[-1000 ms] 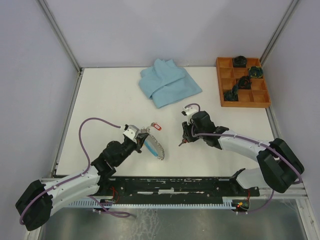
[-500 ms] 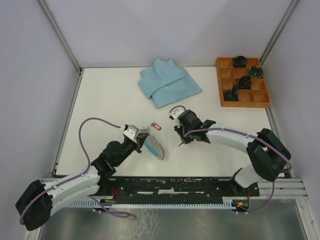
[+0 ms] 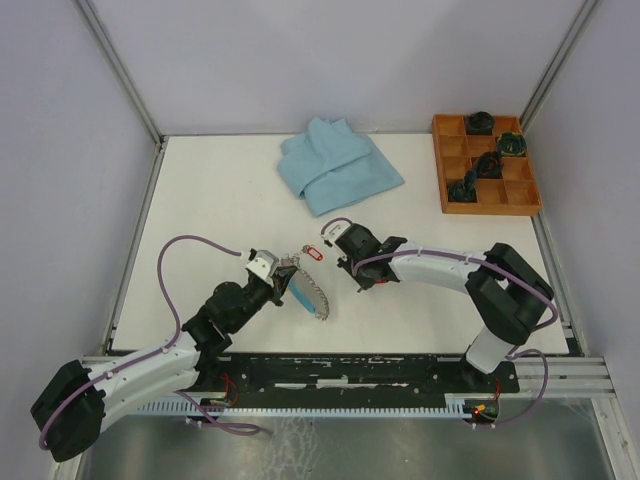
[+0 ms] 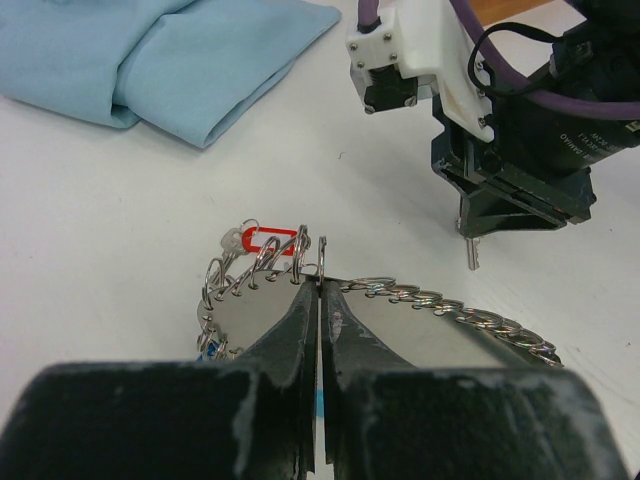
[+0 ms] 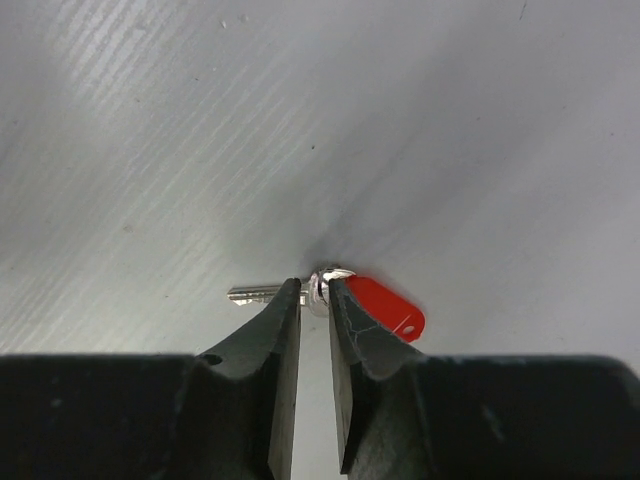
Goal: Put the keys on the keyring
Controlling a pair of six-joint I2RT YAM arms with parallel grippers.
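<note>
Left gripper (image 4: 318, 292) pressed together, pinching the keyring (image 4: 445, 302); right gripper (image 5: 315, 290) narrowly parted, closing on a key (image 5: 250, 294) beside its red tag (image 5: 390, 308).

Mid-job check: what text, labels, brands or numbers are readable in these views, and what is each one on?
No text reads clearly.
White print on the right gripper: too blurred to read.
Red tag of the key at that gripper: no writing shows.
Threaded tag on the keyring: white insert, nothing legible.
</note>
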